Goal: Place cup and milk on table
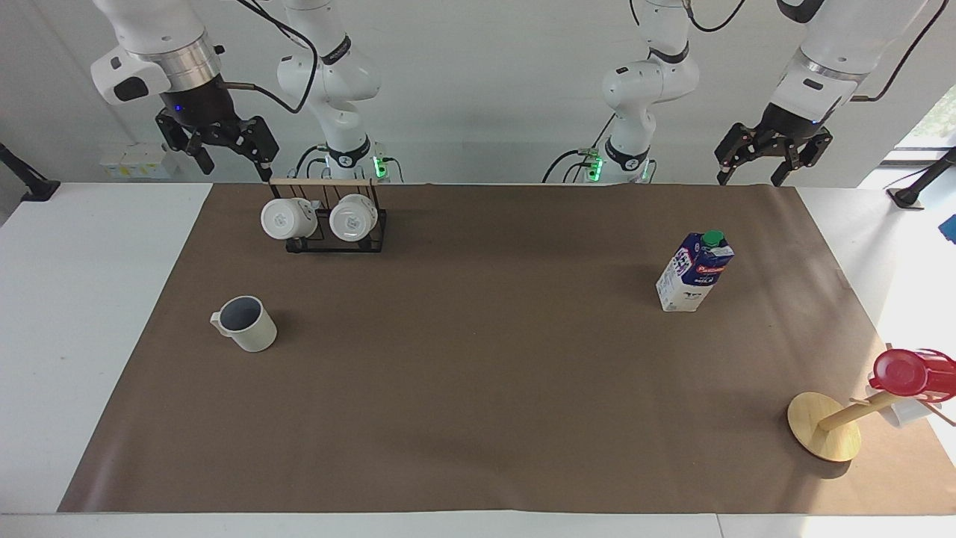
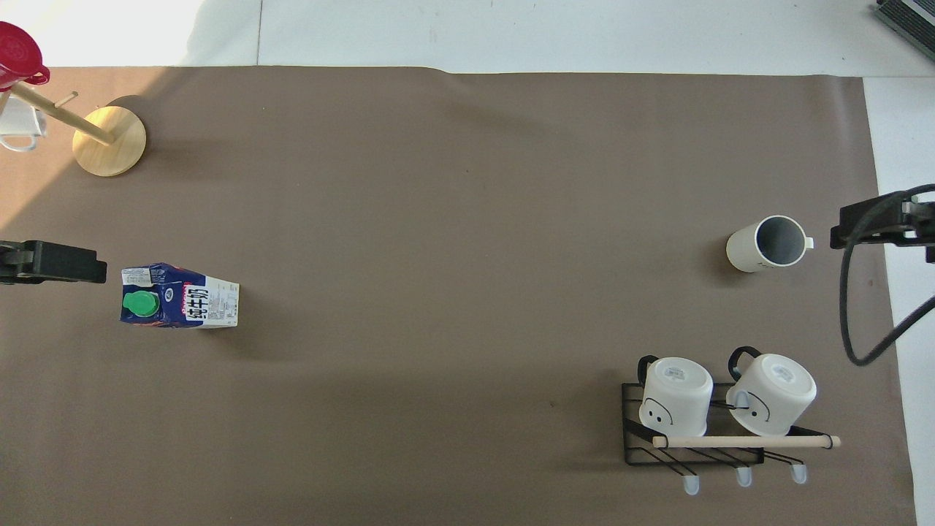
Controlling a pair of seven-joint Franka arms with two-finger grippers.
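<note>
The cream-white cup with a grey-blue inside stands upright on the brown sheet of the table, toward the right arm's end; it also shows in the overhead view. The blue-and-white milk with a green cap stands upright on the sheet toward the left arm's end, and shows in the overhead view too. My right gripper hangs open and empty, high beside the mug rack. My left gripper hangs open and empty, high near the milk.
A black wire rack holding two white mugs with smiley faces stands near the right arm's base. A wooden mug tree with a shiny red cup stands at the left arm's end, farthest from the robots.
</note>
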